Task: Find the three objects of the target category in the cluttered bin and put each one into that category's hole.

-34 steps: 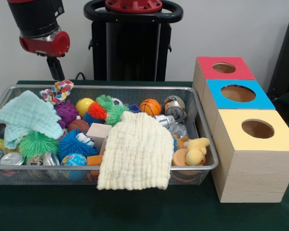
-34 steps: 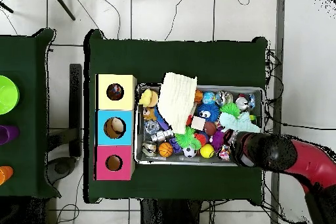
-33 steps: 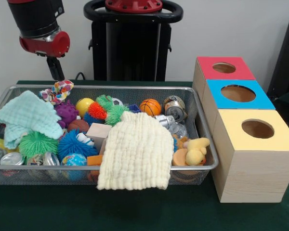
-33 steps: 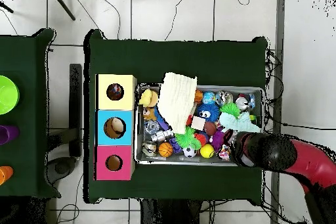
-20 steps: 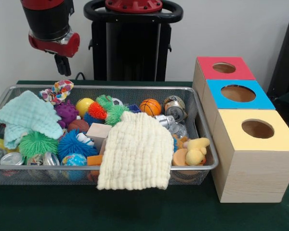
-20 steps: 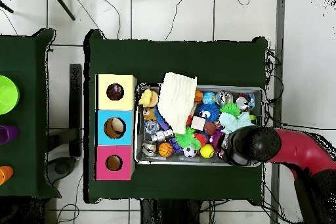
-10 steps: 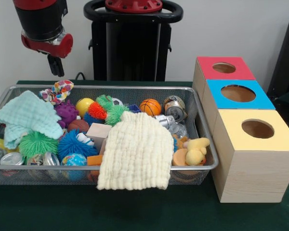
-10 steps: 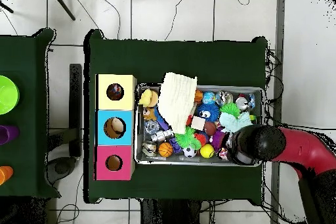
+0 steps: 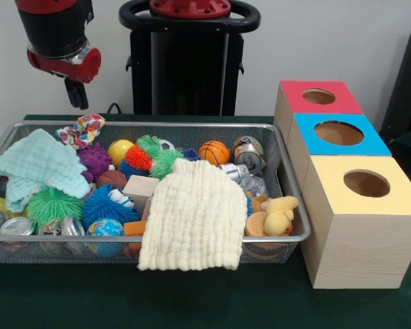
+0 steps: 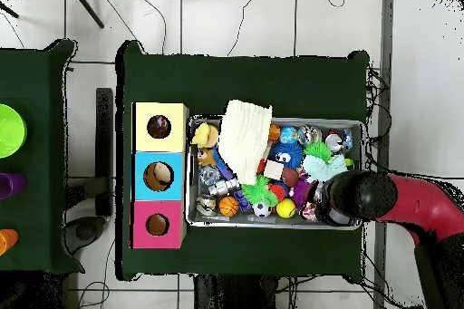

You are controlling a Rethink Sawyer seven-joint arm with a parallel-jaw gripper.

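Note:
The wire mesh bin (image 9: 192,125) stands on the green table, full of toys; it also shows in the overhead view (image 10: 188,174). One ruffled fabric piece (image 9: 83,129), white with coloured print, lies on the bin's back left rim. I see no other such piece. My gripper (image 9: 76,95) hangs in the air a little above and behind that piece, touching nothing and holding nothing. In the overhead view the arm's wrist (image 10: 352,198) covers the gripper and that corner of the bin. The yellow-topped box's hole (image 9: 366,184) is to the right of the bin and shows in the overhead view (image 10: 159,127).
A mint-green cloth (image 9: 38,164) covers the bin's left end. A cream cloth (image 9: 195,216) hangs over the front rim. Spiky balls, cans, a basketball (image 9: 214,152) and a plush duck (image 9: 281,212) fill the bin. Blue-topped (image 9: 339,132) and red-topped (image 9: 318,96) boxes stand behind the yellow one.
My gripper swung a little right, then came back left. In the last half second it hardly moved. Nothing in the bin moved.

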